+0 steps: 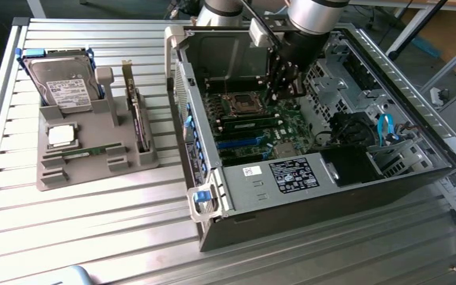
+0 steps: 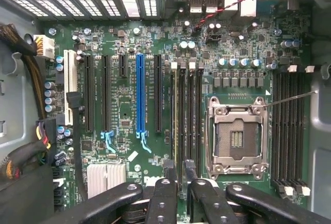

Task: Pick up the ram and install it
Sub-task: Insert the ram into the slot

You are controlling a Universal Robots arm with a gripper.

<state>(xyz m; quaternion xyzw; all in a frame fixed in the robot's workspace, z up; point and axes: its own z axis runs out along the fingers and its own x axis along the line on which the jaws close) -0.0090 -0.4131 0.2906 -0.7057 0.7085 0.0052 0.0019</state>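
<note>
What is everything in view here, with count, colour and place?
ram: one, green, lying flat in the tray; a second green stick seems seated beside the processor socket
tray: one, grey, exterior view's left
hard drive: one, silver in blue caddy, tray's back
expansion card: one, dark, upright in tray
processor chip: one, silver, in tray
computer case: one, black, open, on table
motherboard: one, green, inside case
table: one, silver slats
gripper: one, black, over the motherboard's memory slots
arm: one, silver, above the case
</note>
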